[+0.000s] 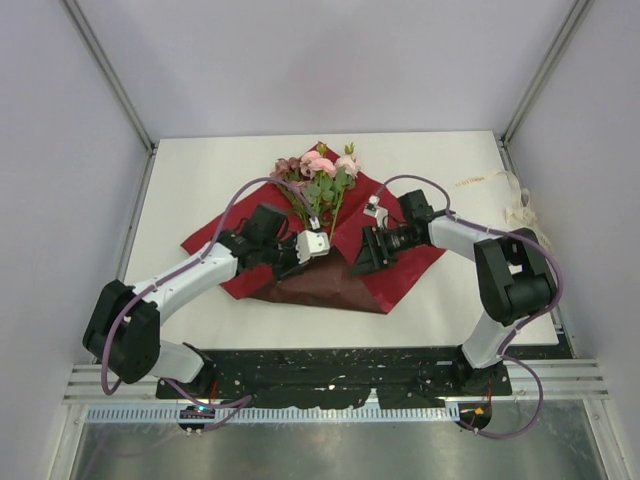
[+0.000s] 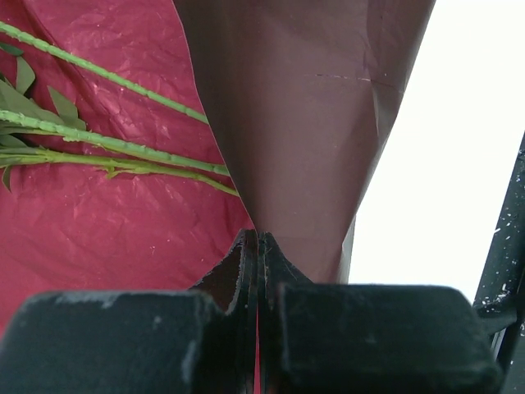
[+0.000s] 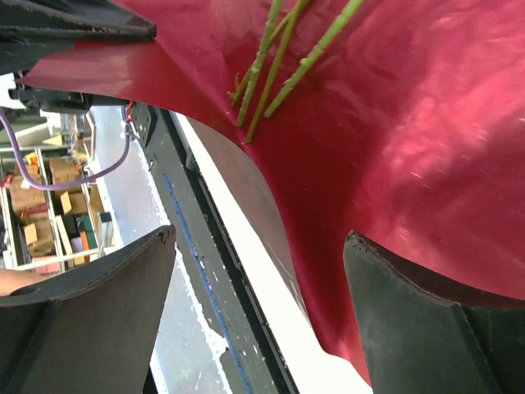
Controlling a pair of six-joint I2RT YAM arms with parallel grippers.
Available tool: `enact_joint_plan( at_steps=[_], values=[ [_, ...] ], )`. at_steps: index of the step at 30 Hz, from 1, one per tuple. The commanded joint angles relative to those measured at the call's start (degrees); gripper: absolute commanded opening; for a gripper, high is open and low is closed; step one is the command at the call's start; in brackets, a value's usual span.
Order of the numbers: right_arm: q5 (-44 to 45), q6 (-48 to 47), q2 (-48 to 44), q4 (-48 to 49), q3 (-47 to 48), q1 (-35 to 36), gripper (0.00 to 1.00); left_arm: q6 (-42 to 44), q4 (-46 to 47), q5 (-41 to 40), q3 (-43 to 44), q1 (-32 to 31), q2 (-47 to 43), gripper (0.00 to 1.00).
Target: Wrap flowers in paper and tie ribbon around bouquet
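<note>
The dark maroon paper [image 1: 405, 268] lies spread on the table with the flowers [image 1: 320, 170] on it, pink blooms at the far end and stems [image 2: 123, 148] pointing toward me. My left gripper [image 1: 305, 250] is shut on a corner of the paper [image 2: 303, 107], lifted so that its brownish underside folds over toward the stems. My right gripper [image 1: 365, 258] hovers open over the paper's right half. Between its spread fingers [image 3: 426, 312] runs the paper's near edge [image 3: 385, 164], apart from both. The cream ribbon [image 1: 505, 190] lies loose at the table's right edge.
White walls and metal frame posts [image 1: 110, 80] close in the table on three sides. A black base plate [image 1: 330, 365] runs along the near edge. A purple cable [image 1: 240, 200] loops above the left arm.
</note>
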Motion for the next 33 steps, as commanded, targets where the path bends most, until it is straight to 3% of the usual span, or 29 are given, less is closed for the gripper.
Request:
enact_joint_plan(
  at_steps=[1,6,8,11,12,16,18,22,27,33],
  values=[
    [0.4,6.2,-1.9,15.6,-1.9,5.0,0.88,-1.2,0.9,0.5,0.2,0.6,0.1,0.00],
    [4.3,4.1,2.2,17.3,1.3,8.8,0.83,-0.9,0.3,-0.2,1.0,1.6,1.1,0.00],
    [3.8,3.2,4.2,16.1,2.9,9.2,0.72,-1.5,0.2,-0.6,1.7,2.2,1.6,0.00],
    [3.9,2.5,6.0,15.4,5.0,9.3,0.17,-4.9,-0.7,-0.7,3.5,3.5,2.7,0.01],
    [5.2,2.1,6.1,15.0,5.6,9.3,0.06,-6.4,-1.5,-0.7,4.1,4.2,2.9,0.07],
    [9.0,1.3,8.0,11.6,10.2,9.3,0.06,-15.7,-3.1,2.2,4.9,9.5,0.9,0.73],
    [11.2,1.0,8.2,10.6,11.0,9.3,0.06,-21.9,-3.4,6.0,4.0,13.6,-1.1,0.91],
    [12.6,0.8,7.9,9.9,12.0,9.3,0.06,-32.7,-2.7,10.7,-1.4,19.2,-5.0,0.96],
    [15.1,-1.9,7.9,7.7,11.7,9.3,0.06,-43.3,2.5,11.1,-10.1,20.3,-5.5,0.91],
    [14.9,-2.4,5.3,7.6,8.9,9.3,0.06,-48.0,8.5,11.6,-17.4,21.7,-5.9,0.94]
  ],
)
